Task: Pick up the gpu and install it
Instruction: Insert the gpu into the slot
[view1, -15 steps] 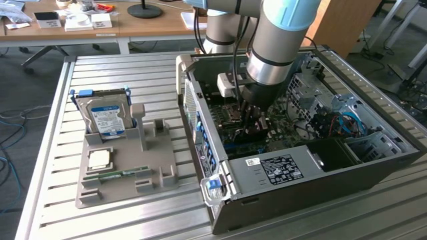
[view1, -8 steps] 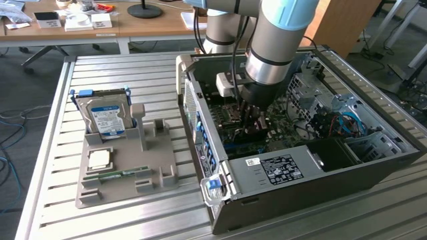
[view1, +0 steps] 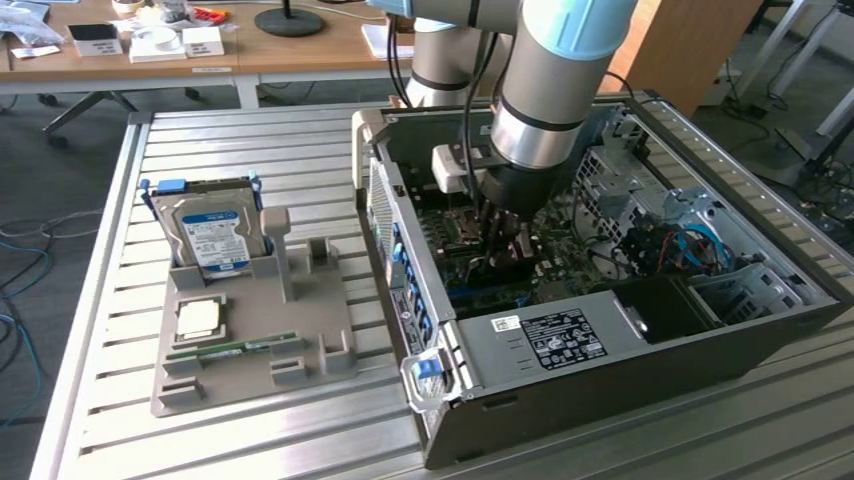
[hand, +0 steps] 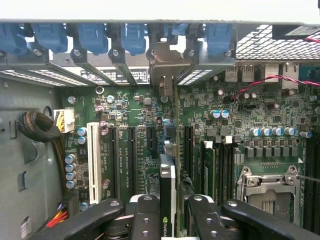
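From the exterior view I have the arm reaching down into the open computer case (view1: 747, 330), which lies on its side on the slatted counter (view1: 240, 440), with the gripper (view1: 507, 245) low over the motherboard (view1: 561, 265). To the exterior view's left sits the grey parts holder (view1: 254, 330), with the silver hard drive (view1: 214, 240) standing in it and a small chip and a memory stick lying flat on it; they are well apart from the work. In the wrist view my gripper (hand: 168, 215) is clamped on the gpu (hand: 168, 195), a thin dark card held edge-on between the black fingers (hand: 145, 220), running away from the camera toward the pale bracket (hand: 167, 62) at the rear slot openings under the blue clips (hand: 132, 37). The card stands over the green board between the white slot (hand: 93, 160) and the memory modules (hand: 209, 165), along the black expansion slots. I cannot tell whether its lower edge is seated. My worry is alignment: if the card sits slightly aside or tilted, pressing could jam the connector edge on the slot's lip or catch the bracket against the rear frame, and the card could slip in the grip.
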